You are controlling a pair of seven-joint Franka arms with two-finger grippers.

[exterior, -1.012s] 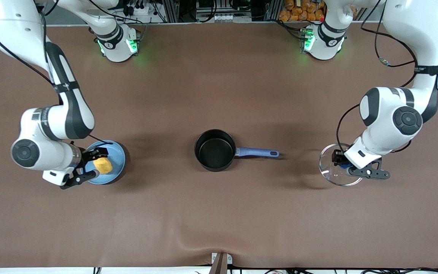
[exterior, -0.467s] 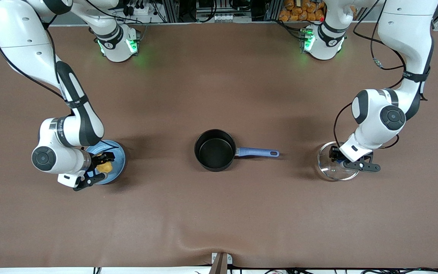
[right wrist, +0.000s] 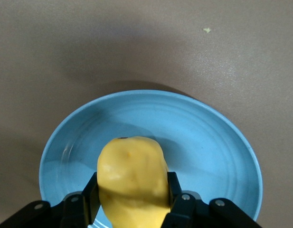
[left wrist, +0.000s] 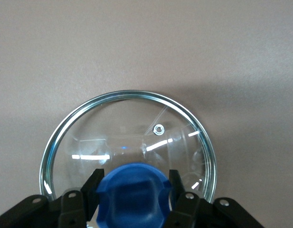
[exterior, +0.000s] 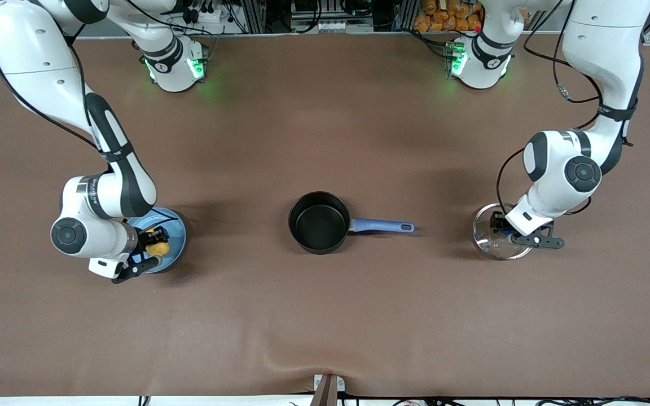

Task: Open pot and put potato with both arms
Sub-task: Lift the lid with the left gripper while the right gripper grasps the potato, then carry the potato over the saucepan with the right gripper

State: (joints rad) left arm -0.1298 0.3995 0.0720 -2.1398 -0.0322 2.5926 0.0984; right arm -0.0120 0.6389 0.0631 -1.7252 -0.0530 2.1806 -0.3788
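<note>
Right gripper (exterior: 147, 248) is down over a light-blue plate (exterior: 174, 232) at the right arm's end of the table, its two black fingers (right wrist: 91, 197) pressed against either side of the potato (exterior: 158, 247). From the right wrist view, the potato (right wrist: 133, 183) is a smooth yellow oval held between the fingers, with the plate (right wrist: 208, 142) spread out underneath it. Whether the potato touches the plate cannot be told.

Left gripper (exterior: 504, 232) is at the left arm's end of the table, pinching the blue knob (left wrist: 134, 194) of the lid (exterior: 488, 239). In the left wrist view, the lid (left wrist: 127, 137) is a clear glass disc with a metal rim and a small vent hole, seen above the brown table (left wrist: 146, 42), and a black finger (left wrist: 94, 190) sits tight on each side of the knob. Whether the lid rests on the table or hangs just over it cannot be told.

Between the two arms, in the middle of the table (exterior: 325, 129), the pot (exterior: 319, 223) stands uncovered. It is round and black inside, and its blue handle (exterior: 384, 226) points toward the left arm's end. The pot is well apart from both the plate and the lid.
</note>
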